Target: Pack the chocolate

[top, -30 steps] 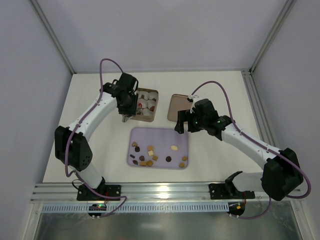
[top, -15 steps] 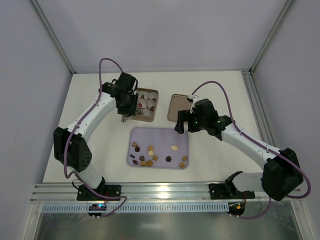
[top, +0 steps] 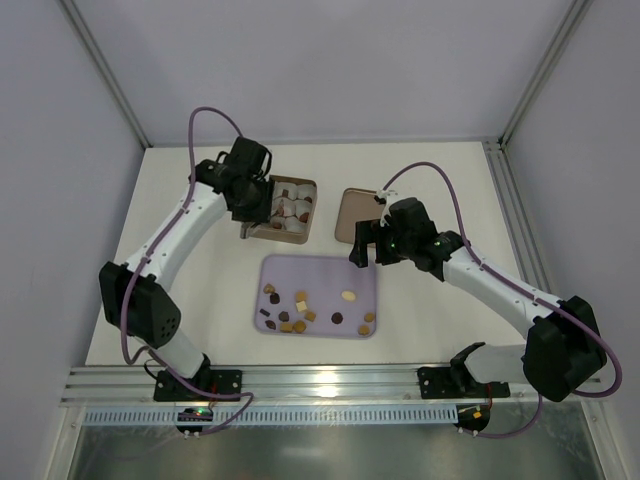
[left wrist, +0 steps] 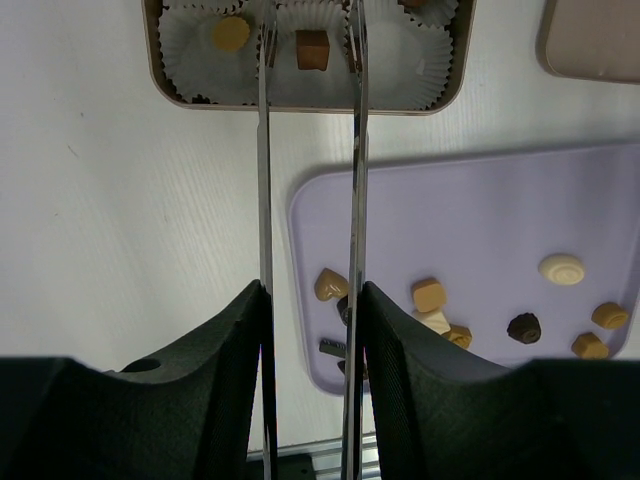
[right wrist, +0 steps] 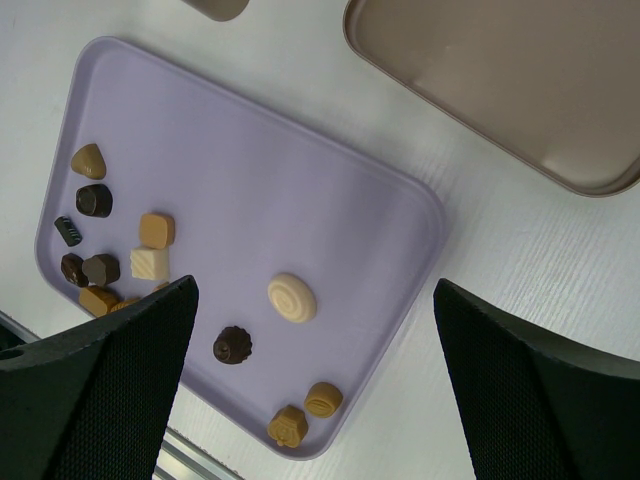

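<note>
Left gripper (top: 259, 221) is out over the brown tin (top: 310, 186) at the far side of the table (top: 190, 300), its long thin fingers (left wrist: 264, 200) reaching to the tin's near row. The wrist view shows the pincer partly apart, with a square caramel piece (left wrist: 312, 49) sitting in a white paper cup (left wrist: 400, 70) right between the tips. There's daylight on both sides of it, so nothing is clamped. One cup to the left, a round caramel piece (left wrist: 231, 33) lies on its own.

Over on the right, the right gripper (top: 362, 251) hangs above the far right corner of the lilac tray (top: 320, 270), fingers spread wide, holding nothing. Just beyond it the tan lid (top: 353, 212) lies flat on the table, to the right of the tin and apart from it.

Most of the chocolate (top: 288, 318) is on the tray, in the middle of the table and nearer than the tin. A tight bunch of dark, caramel and cream pieces sits in the tray's near left part. A cream swirl (right wrist: 292, 298) lies alone towards the middle, a dark ridged piece (right wrist: 232, 345) is just beside it, and two caramel ones (right wrist: 305, 412) lie along the near right edge. The far half of the tray is bare lilac
</note>
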